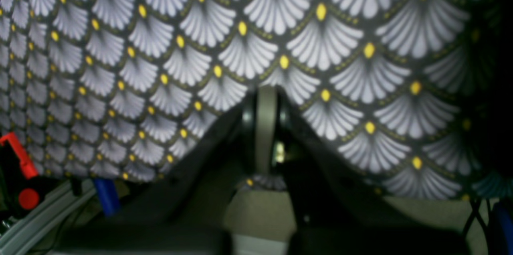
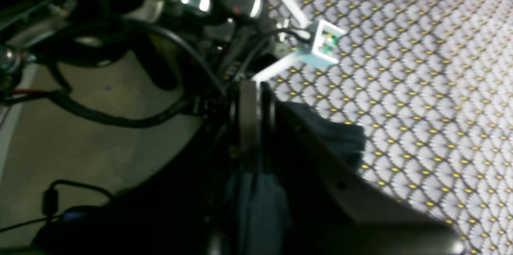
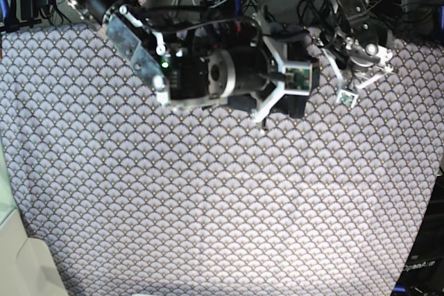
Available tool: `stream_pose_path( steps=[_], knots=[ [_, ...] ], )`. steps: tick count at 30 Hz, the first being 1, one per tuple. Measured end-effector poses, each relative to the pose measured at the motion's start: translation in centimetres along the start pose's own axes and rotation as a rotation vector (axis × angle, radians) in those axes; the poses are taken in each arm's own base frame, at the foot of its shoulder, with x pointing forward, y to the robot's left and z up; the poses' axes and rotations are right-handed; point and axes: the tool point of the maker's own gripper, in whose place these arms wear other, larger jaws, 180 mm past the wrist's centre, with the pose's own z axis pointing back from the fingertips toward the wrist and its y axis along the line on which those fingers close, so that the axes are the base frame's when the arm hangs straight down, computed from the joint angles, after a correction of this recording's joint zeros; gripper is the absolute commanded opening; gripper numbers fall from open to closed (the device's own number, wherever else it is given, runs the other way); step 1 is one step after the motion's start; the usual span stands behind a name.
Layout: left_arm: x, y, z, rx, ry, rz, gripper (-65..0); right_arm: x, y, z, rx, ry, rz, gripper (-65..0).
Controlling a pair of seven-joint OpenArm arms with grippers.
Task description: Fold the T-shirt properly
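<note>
The T-shirt [image 2: 340,136] shows as a bunch of dark charcoal fabric beside my right gripper [image 2: 248,98], whose jaws are pressed together with dark cloth running down between them. In the base view the T-shirt [image 3: 300,105] is a small dark patch by the far table edge, mostly hidden under the right arm [image 3: 208,77]. My left gripper [image 1: 266,94] is shut, its tips above the scallop-patterned cloth [image 1: 320,38]. No dark fabric is clearly visible in it. The left arm [image 3: 354,46] hangs at the far right.
The scallop-patterned cloth [image 3: 208,192] covers the whole table. A red clamp [image 1: 20,162] and an aluminium rail [image 1: 44,215] sit past the cloth's edge. Black cables [image 2: 120,118] loop behind the table. The other arm's white camera mount [image 2: 320,44] is close to my right gripper.
</note>
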Motion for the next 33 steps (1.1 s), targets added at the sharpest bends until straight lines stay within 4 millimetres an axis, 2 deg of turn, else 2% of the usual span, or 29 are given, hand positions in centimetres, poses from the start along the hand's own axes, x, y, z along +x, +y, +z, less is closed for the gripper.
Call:
stream_pose_path(
  steps=[3, 10, 14, 18, 22, 26, 31, 33],
  knots=[
    [0.0, -0.1, 0.0, -0.002, -0.002, -0.001, -65.0, 0.1, -0.2, 0.1, -0.003, 0.005, 0.009, -65.0],
    [0.0, 0.0, 0.0, -0.001, -0.002, 0.0, -65.0, 1.6, -1.1, 0.0, -0.019, -0.001, 0.052, -65.0],
    [0.0, 0.0, 0.0, -0.001, -0.002, 0.0, -65.0, 3.3, -1.5, -0.1, -0.025, -0.032, 0.083, -65.0],
    [0.0, 0.0, 0.0, 0.0, 0.0, -0.001, -65.0, 4.3, -0.1, -1.0, 0.03, -0.027, 0.155, -65.0],
    [0.0, 0.0, 0.0, -0.001, 0.001, 0.0, -65.0, 6.3, 1.1, -1.7, 0.066, -0.061, 0.205, -65.0],
    [0.0, 0.0, 0.0, -0.001, 0.002, 0.0, -65.0, 7.3, 0.5, -1.6, 0.051, -0.072, 0.23, -65.0],
    [0.0, 0.0, 0.0, -0.001, 0.001, 0.0, -65.0, 6.9, 0.0, -1.3, 0.041, -0.06, 0.233, -65.0],
    [0.0, 0.0, 0.0, -0.001, 0.001, 0.0, -65.0, 6.5, -1.1, -0.8, 0.007, -0.051, 0.215, -65.0]
  ],
)
